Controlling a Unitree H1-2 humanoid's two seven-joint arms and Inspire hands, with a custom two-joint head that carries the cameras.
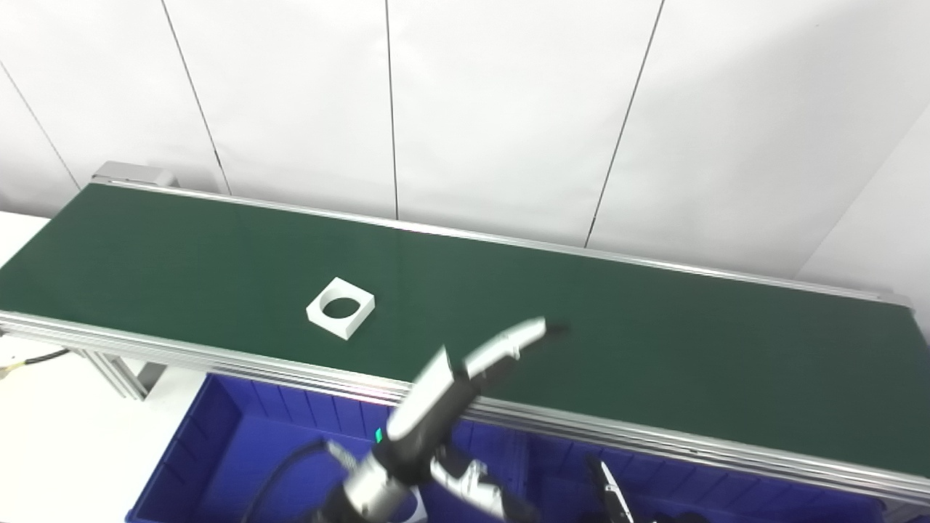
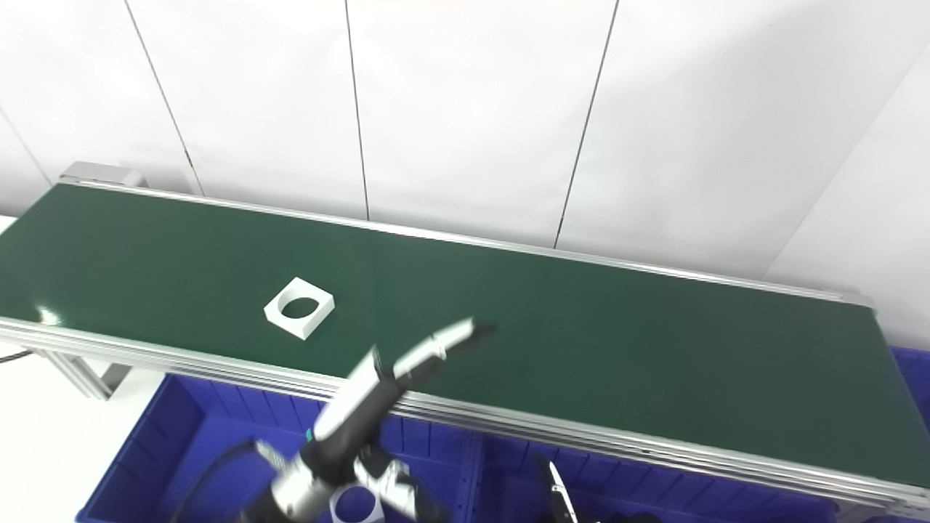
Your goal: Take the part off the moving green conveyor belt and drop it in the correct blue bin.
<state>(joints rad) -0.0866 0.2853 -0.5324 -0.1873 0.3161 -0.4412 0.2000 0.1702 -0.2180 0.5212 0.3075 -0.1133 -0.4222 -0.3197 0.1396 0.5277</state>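
Observation:
A white square part with a round hole [image 1: 340, 307] lies flat on the green conveyor belt [image 1: 654, 341], left of centre. My left hand [image 1: 472, 363] reaches up from the bottom, fingers stretched out over the belt's near rail, open and empty, to the right of the part and apart from it. Only a sliver of my right hand [image 1: 609, 492] shows at the bottom edge, low over the bins. Two blue bins sit below the belt's near rail, one on the left [image 1: 240, 436] and one on the right [image 1: 712, 497].
A white piece with a hole [image 2: 352, 506] lies in the left bin behind my forearm. Another blue bin corner [image 2: 914, 367] shows at the far right. A white panelled wall stands behind the belt. A white table surface [image 1: 51, 436] lies at the left.

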